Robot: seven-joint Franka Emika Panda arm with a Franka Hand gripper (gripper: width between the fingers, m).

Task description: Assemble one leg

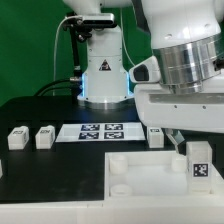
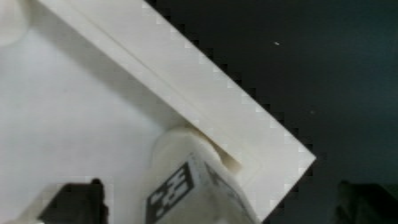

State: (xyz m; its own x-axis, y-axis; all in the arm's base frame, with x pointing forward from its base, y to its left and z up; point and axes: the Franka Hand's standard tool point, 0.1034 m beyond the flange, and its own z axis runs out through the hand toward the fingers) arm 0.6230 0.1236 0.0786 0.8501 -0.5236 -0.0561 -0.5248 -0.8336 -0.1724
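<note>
Exterior view: open gripper [image 1: 190,140] above tagged leg [image 1: 198,161] on panel [image 1: 140,175]; no readable writing; marker board [image 1: 100,131] behind.

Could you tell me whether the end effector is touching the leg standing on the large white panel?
Apart. The wrist view shows the end effector open, both dark fingertips clear of the leg on the panel.

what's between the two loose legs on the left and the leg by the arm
In the exterior view, the marker board lies between the two loose legs and the third leg.
</note>
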